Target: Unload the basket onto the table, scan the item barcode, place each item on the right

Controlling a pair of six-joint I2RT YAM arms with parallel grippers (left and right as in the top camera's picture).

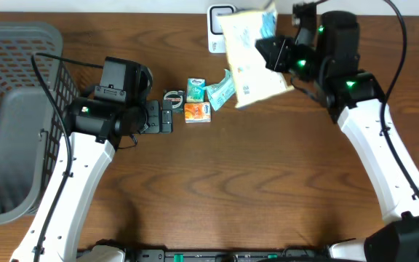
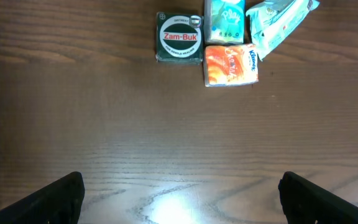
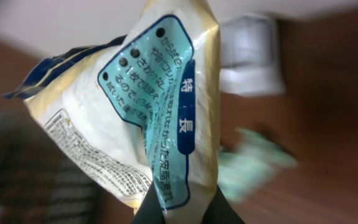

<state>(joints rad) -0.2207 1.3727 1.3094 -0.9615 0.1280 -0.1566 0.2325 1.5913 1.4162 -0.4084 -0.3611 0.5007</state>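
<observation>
R gripper [image 3: 182, 205]: fingers pressed together on the lower seam of the packet [image 3: 154, 106]. It's a thin pinch at one edge, so most of both faces is left uncovered for reading.

Packet: cream/white bag w/ teal panel of Japanese text. Held tilted, off the table [image 1: 268, 182], at the far edge and partly in front of the white scanner [image 1: 215, 33]. Judged: presenting step in hand, item raised so its code can face the reader. Barcode visible beside the fine print. R wrist view shows the text panel and the barcode, but can't tell which face meets the scanner. A wrist turn may be needed if there's no read.

L gripper [image 2: 179, 205]: fingers spread wide, nothing btwn them, high over bare wood just short of the small goods. Judged: waiting for the next pick, clear of the R arm's work.

Small goods, mid-table, bunched:
- Zam-Buk tin [image 2: 179, 38], nearest the L gripper.
- green tissue pack [image 2: 224, 18], beside the tin.
- orange Kleenex pack [image 2: 230, 64], up against the green one.
- teal sachet [image 2: 281, 25], on the scanner side.
Prob. awaiting their turn.

Basket [image 1: 20, 44]: grey mesh, L end of table, well apart from scanner. Likely drop-off for scanned goods.
</observation>
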